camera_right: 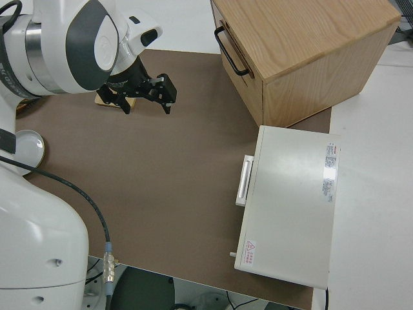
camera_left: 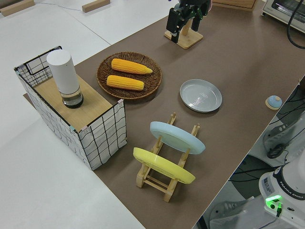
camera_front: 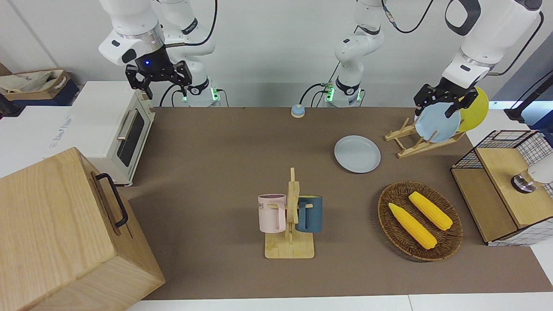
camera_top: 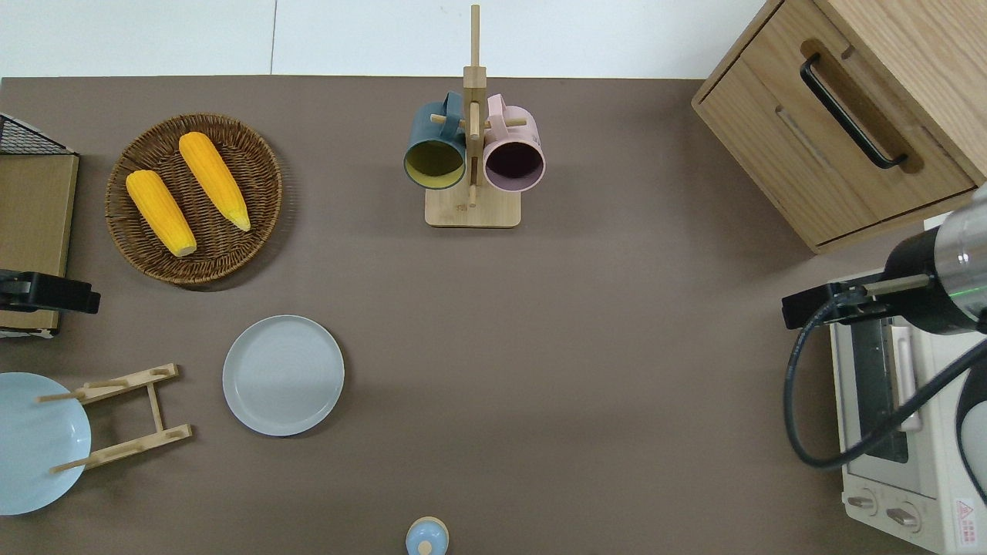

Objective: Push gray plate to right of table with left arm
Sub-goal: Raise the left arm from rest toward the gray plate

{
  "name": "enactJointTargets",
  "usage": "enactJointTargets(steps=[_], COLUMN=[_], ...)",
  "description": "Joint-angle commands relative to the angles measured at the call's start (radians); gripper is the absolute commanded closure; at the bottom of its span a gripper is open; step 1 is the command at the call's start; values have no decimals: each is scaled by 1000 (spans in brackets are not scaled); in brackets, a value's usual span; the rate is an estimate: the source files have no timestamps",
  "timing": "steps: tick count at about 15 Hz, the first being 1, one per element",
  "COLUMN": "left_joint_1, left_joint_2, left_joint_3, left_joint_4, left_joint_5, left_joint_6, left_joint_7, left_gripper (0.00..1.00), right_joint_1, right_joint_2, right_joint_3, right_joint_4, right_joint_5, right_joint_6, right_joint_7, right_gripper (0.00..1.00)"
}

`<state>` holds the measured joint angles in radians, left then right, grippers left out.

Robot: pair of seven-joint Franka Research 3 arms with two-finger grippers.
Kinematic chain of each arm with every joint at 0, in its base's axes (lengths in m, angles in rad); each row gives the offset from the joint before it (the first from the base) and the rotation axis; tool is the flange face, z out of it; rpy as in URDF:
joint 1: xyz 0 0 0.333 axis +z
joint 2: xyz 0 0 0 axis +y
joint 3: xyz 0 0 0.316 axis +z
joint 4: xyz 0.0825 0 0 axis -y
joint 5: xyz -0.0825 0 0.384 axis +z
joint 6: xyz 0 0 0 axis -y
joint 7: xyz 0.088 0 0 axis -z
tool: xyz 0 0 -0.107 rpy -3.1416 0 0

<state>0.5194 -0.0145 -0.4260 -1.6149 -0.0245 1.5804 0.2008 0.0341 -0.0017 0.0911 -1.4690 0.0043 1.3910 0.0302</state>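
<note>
The gray plate (camera_front: 357, 154) (camera_top: 283, 375) (camera_left: 200, 95) lies flat on the brown table (camera_front: 207, 172), toward the left arm's end and beside a wooden plate rack (camera_front: 410, 144). My left gripper (camera_front: 434, 108) (camera_left: 178, 27) hangs open and empty in the air. In the overhead view it sits over the edge of the wire basket, well apart from the gray plate. My right gripper (camera_front: 166, 91) (camera_right: 147, 106) is open and empty, with a blue light on its wrist, and that arm is parked.
The rack holds a light blue plate (camera_front: 437, 123) and a yellow plate (camera_front: 475, 110). A wicker basket (camera_top: 266, 162) holds two corn cobs. A mug stand (camera_top: 473, 208) carries two mugs. A wire basket (camera_front: 501, 142), a toaster oven (camera_front: 116, 129) and a wooden cabinet (camera_front: 56, 233) stand at the table's ends.
</note>
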Motion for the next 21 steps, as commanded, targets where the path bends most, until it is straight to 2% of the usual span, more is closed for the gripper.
enactJointTargets(steps=[1,9,14,16,19,21], left_joint_1=[-4,-4,1,2,-4,-4], left_joint_2=[5,5,1,-8,-48,-106], left_joint_3=[-7,-7,-5,-7,-7,-5], left_joint_4=[20,10,-35,-86,-225,-371], left_joint_5=[-2,-9,-12,-12,-25,-76], left_joint_6=[-25,-63,-53,-17,104,234], left_joint_7=[3,-6,-8,-8,-8,-6], left_gripper=[9,9,9,9,9,9], right_joint_1=[-11,-11,-11,-11,-11,-11], right_joint_2=[-8,-8,-8,-8,-8,-8], right_joint_3=[6,6,6,4,6,4], right_joint_4=[1,1,-1,-1,-1,1], right_joint_5=[8,8,10,8,8,8], right_joint_6=[-12,-12,-12,-12,-12,-12], right_joint_7=[-3,-3,-3,-1,-3,-3], right_gripper=[17,17,17,17,17,17])
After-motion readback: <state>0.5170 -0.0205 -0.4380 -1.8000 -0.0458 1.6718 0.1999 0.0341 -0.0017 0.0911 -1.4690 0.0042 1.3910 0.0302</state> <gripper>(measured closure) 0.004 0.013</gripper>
